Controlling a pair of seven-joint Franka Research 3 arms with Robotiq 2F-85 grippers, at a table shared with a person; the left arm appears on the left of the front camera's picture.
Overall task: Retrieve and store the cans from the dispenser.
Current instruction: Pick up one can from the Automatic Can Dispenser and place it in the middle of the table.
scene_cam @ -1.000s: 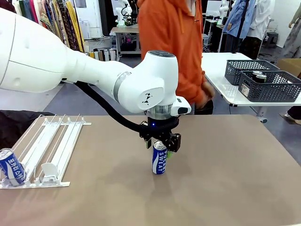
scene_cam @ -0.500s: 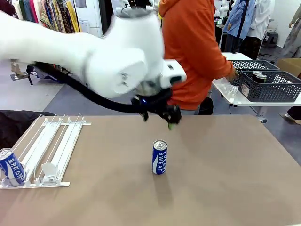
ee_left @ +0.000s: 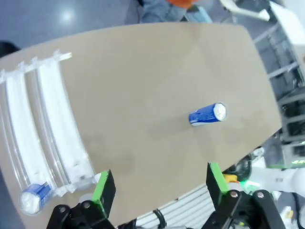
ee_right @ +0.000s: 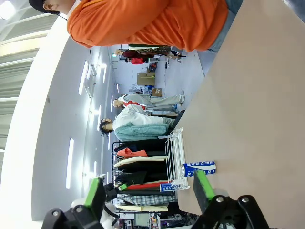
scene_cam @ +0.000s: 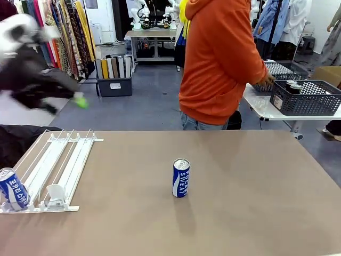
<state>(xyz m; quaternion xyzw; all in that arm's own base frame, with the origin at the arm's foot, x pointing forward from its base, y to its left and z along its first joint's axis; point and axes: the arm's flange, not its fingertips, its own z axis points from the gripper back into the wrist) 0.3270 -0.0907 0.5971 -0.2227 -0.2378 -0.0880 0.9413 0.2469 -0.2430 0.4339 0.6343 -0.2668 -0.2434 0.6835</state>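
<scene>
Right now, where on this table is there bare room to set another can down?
The right half of the table, from the upright can to the edge, is bare. So is the strip between that can and the rack. The left side is crowded: the rack fills it, with a can at its near end.

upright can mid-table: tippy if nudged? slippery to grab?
Likely tippy: the can is tall and slim on a narrow base, standing free on the flat table, so a high push would probably topple it. Once down, its round body should roll. Its smooth printed wall looks slick; full or empty cannot be told.
</scene>
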